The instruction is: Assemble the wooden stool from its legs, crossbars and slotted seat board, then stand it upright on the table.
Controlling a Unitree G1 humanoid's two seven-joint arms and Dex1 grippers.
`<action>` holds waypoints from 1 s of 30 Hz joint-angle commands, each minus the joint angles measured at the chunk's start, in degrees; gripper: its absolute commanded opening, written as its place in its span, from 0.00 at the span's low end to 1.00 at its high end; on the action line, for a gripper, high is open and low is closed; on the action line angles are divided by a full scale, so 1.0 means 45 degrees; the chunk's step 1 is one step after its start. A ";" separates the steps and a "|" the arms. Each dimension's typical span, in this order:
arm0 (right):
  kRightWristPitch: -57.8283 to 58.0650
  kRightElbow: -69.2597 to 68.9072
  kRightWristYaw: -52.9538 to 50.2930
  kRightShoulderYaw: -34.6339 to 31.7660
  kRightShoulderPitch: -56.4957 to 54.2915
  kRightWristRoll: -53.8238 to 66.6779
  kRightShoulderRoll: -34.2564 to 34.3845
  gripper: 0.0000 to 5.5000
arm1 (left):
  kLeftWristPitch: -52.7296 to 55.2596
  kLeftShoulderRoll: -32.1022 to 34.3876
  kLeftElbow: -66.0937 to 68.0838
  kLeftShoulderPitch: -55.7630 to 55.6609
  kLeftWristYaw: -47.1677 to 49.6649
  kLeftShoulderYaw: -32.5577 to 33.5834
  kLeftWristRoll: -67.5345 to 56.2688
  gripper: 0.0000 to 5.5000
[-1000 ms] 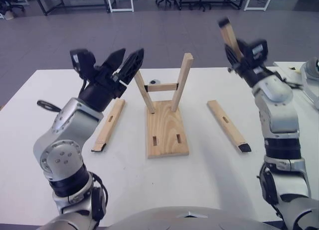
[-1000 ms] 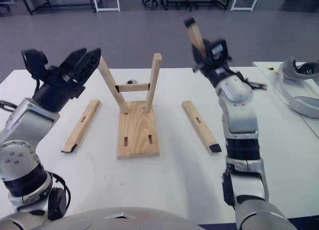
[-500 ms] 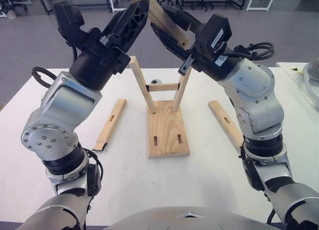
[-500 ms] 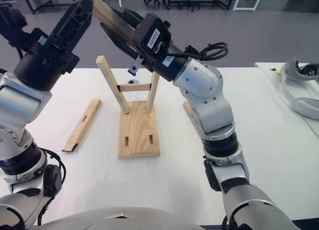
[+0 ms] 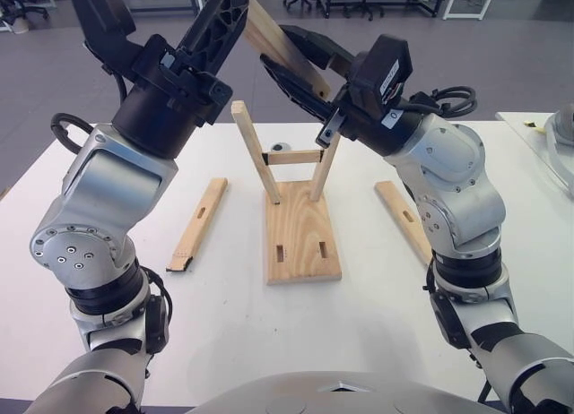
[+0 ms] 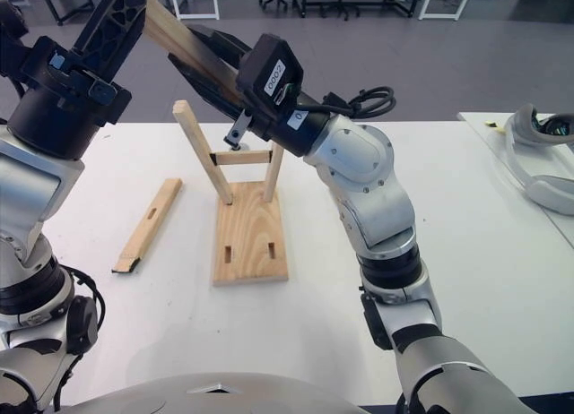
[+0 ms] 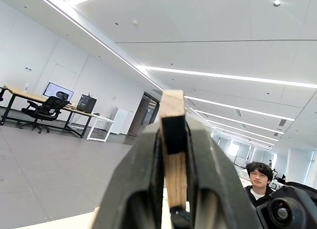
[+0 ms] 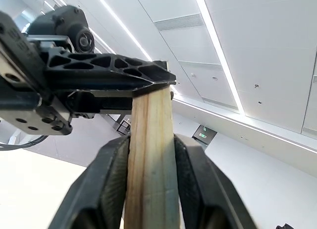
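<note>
Both arms are lifted high over the far half of the table (image 5: 377, 315), and they hold one wooden crossbar (image 5: 291, 60) between them in the air. The left gripper (image 5: 231, 15) is closed on the upper end of this crossbar, where the black tip shows in its wrist view. The right gripper (image 5: 276, 45) is closed on the same crossbar a little lower, with one finger on each flat side. I think this is a handover: the piece goes from one gripper to the other, so that it can be taken at a better place or angle for pushing it into a slot.

The slotted seat board (image 5: 302, 244) lies flat in the middle of the table with its underside up. This makes sense, because the legs enter from above. Two legs already stand at its far end, leaning apart, the left one (image 5: 256, 163) and the right one (image 5: 321, 172), and a crossbar (image 5: 292, 157) joins them. The two slots at the near end are open.

One loose leg (image 5: 199, 224) lies left of the board. Another loose leg (image 5: 405, 219) lies right of it, partly behind the right arm. Both are near the board but do not touch it, and each arm can reach the one on its side.

By my judgement the stool is about half built, and turning it upright comes much later.
</note>
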 commanded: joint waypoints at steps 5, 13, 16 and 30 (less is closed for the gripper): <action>0.1354 -0.0022 0.0127 0.0565 0.0420 -0.0242 -0.0457 0.46 | -0.0638 0.0889 0.0053 0.0969 -0.0139 0.0615 -0.0332 0.07; 0.1373 0.0476 -0.0646 -0.0661 0.1306 -0.1189 -0.1224 0.64 | -0.0583 0.4430 0.3291 0.5806 -0.5281 0.3123 0.5031 0.07; 0.1049 0.1284 -0.2027 -0.2274 0.1306 -0.1394 -0.0995 0.64 | -0.1912 0.3750 0.6040 0.6879 -0.7672 0.2224 0.7473 0.07; -0.0547 0.2823 -0.2681 -0.2615 0.3053 -0.2383 -0.1000 0.64 | -0.5201 0.0568 1.0153 0.5777 -1.0127 0.1214 1.1124 0.07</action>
